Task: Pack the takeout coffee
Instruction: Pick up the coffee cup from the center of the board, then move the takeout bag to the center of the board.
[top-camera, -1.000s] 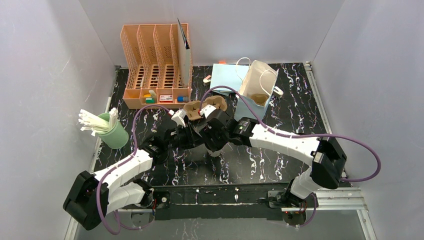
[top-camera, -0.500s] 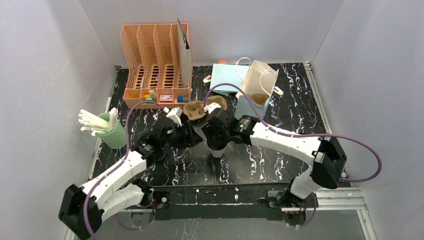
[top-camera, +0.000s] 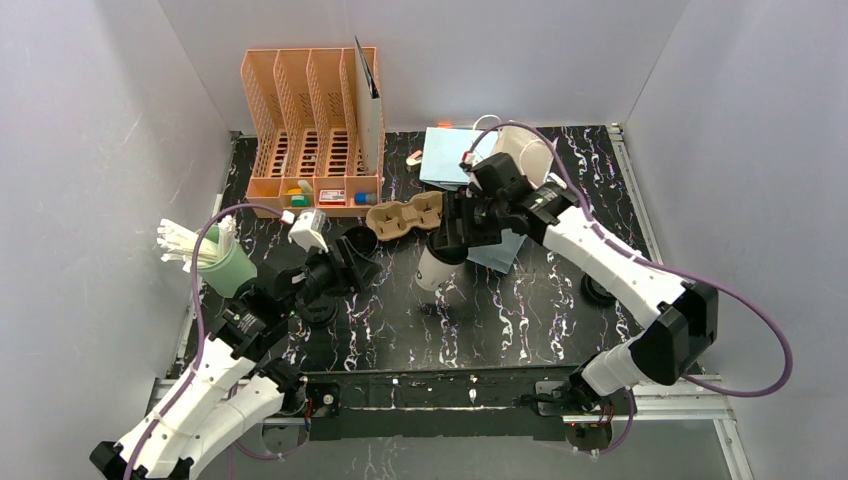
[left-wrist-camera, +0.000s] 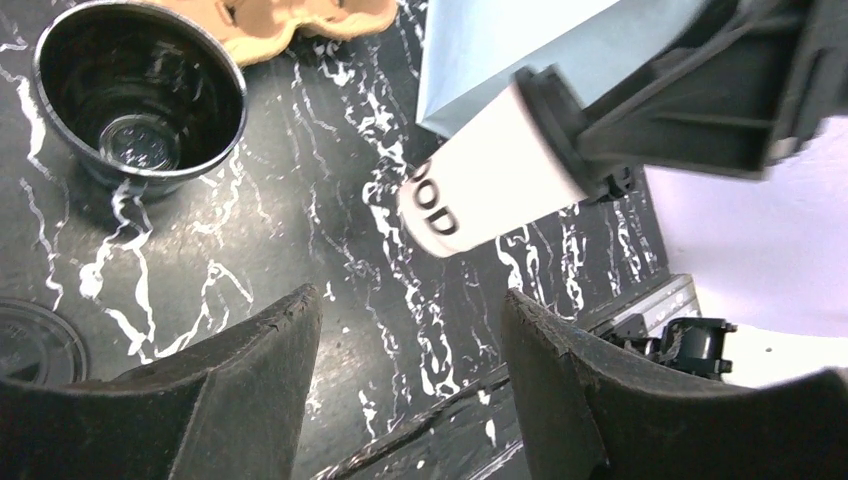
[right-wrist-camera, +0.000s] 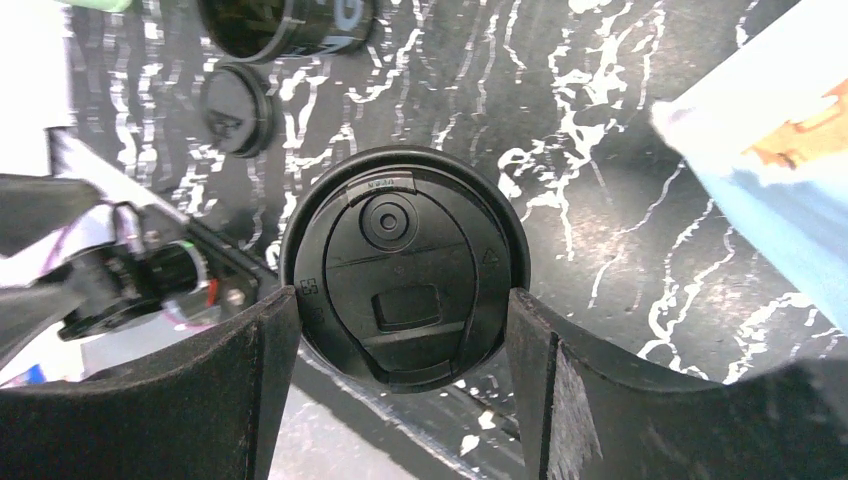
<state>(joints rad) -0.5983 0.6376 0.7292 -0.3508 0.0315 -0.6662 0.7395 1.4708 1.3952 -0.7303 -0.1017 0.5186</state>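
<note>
Right gripper (right-wrist-camera: 402, 310) clamps the lidded white cup (top-camera: 432, 270) at its rim, tilted above the table near the carrier (top-camera: 405, 215), likely headed for a slot. Left gripper (left-wrist-camera: 408, 305) gapes empty beside the open black cup (left-wrist-camera: 140, 95).

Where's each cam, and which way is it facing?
Top: above and behind the bases, facing down at the table; both arms show.
Left wrist: faces down past its own open fingers at the open cup.
Right wrist: faces down onto the lidded cup between its fingers.
Shared: both wrist views see the open cup.
</note>
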